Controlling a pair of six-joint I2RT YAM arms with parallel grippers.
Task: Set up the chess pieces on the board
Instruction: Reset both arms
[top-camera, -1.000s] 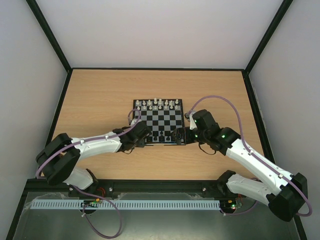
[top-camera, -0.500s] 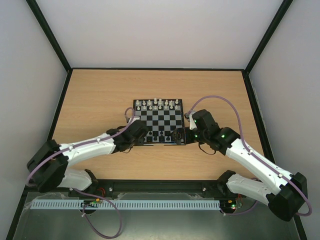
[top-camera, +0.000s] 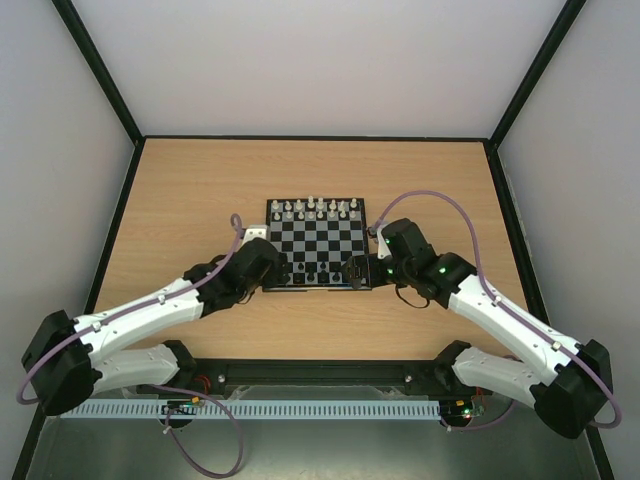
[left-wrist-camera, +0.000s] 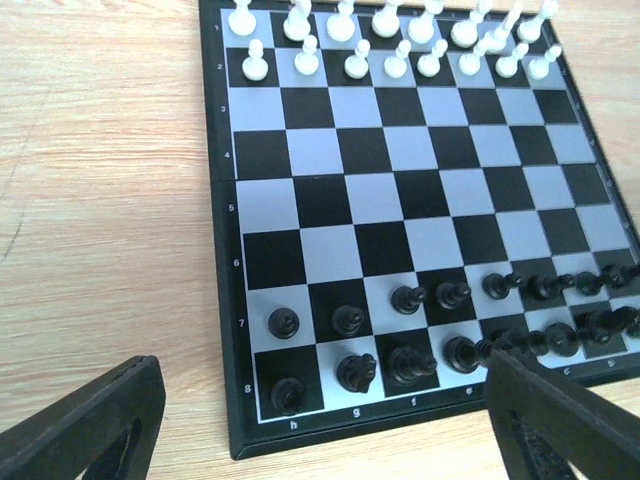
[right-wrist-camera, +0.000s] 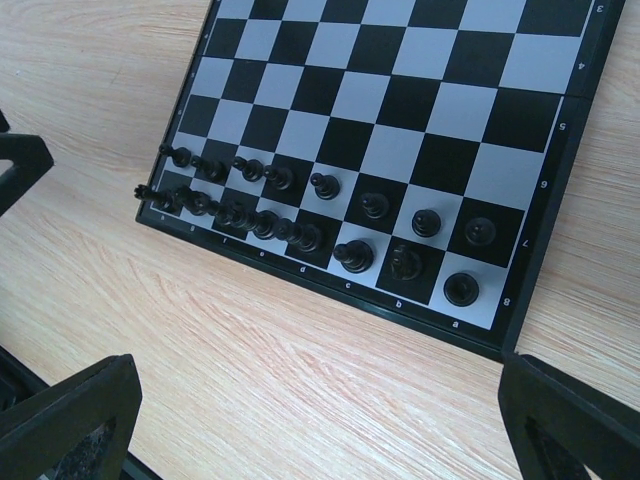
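Two rows black chess pieces (left-wrist-camera: 407, 299) on board (left-wrist-camera: 400, 200), near edge.

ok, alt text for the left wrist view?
Small chessboard on a wooden table, black pieces lined along its two nearest rows and white pieces along the two farthest. The left gripper is open at the bottom of the frame, holding nothing.
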